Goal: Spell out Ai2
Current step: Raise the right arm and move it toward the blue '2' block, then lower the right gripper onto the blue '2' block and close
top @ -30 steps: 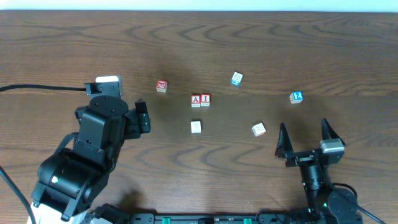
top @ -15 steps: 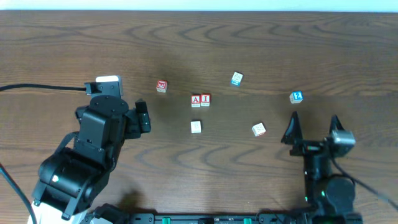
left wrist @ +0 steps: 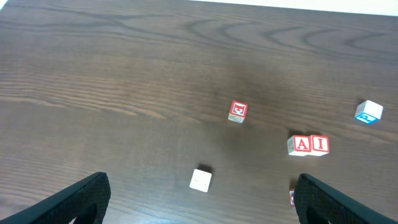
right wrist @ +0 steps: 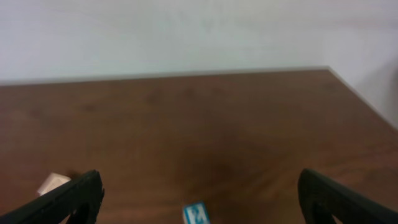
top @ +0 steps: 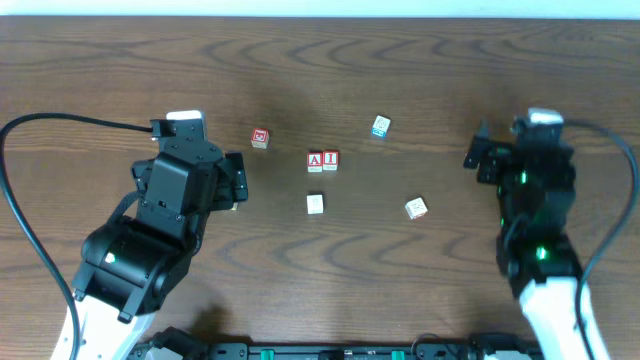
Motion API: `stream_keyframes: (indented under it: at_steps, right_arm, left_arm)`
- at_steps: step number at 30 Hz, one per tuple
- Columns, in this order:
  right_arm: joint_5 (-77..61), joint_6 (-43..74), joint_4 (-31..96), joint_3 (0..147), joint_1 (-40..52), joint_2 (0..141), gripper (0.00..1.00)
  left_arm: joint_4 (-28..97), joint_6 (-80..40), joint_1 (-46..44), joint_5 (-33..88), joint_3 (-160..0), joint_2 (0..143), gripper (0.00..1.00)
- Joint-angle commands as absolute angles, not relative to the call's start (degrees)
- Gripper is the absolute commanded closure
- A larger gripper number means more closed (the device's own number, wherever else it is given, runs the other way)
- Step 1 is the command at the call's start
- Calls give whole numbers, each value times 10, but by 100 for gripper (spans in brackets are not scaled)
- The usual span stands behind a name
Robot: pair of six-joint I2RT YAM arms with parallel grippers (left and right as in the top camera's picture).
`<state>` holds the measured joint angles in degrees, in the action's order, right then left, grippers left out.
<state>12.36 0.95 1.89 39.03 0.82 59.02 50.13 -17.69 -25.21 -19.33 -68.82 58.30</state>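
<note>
TEXT: you can read red "A" on left block (left wrist: 302, 144) of the touching pair | red "I" on right block (left wrist: 319, 144) | red sign on lone red block (left wrist: 237, 111), blue sign on pale block (left wrist: 369, 112): too small for you to read.

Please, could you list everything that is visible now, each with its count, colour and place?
table: 1, dark brown wood, under everything
A block: 1, white with red letter, centre
I block: 1, white with red letter, touching the A block's right side
red-marked block: 1, left of the A block
plain block: 1, white, nearer the robot than the A block
blue-marked block: 1, beyond the I block, to its right
pale block: 1, right of the plain block
2 block: 1, blue, under the right arm
cables: 2, black, one per arm
left tool: 1, black, open
right tool: 1, black, open
</note>
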Motion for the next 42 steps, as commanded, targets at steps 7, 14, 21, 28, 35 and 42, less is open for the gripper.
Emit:
stream_keyframes:
  at_steps: [7, 14, 21, 28, 35, 42]
  right_arm:
    - [13, -30, 183, 583, -69, 764, 1]
    - [-39, -74, 307, 702, -82, 894, 1]
    - [-52, -102, 344, 733, -82, 971, 1]
    - [-52, -180, 384, 733, -82, 1013, 1]
    - [-45, -230, 401, 733, -82, 1037, 1]
    - [-32, -269, 401, 733, -83, 1062, 1]
  left_arm:
    - [483, -168, -250, -214, -689, 585, 5]
    - [475, -169, -250, -214, -689, 585, 5]
    - [477, -172, -250, -214, -689, 585, 5]
    - [477, -180, -250, -214, -689, 585, 5]
    - [478, -180, -250, -214, -689, 585, 5]
    - [480, -180, -250, -214, -689, 585, 5]
